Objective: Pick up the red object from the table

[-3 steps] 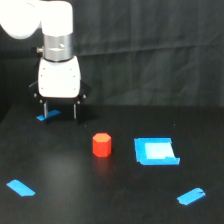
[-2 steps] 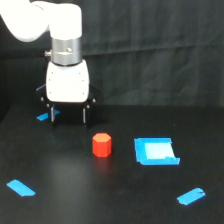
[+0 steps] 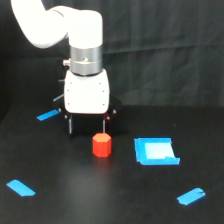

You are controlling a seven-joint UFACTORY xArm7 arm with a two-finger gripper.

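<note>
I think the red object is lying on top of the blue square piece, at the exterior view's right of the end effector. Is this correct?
Not quite. The red object sits directly on the black table, apart from the blue square piece, which lies further toward the exterior view's right. The block is just in front of the end effector, slightly to its right, as the exterior view shows.

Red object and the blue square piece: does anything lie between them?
No. In the exterior view, only bare black table shows between the red object and the blue square piece.
</note>
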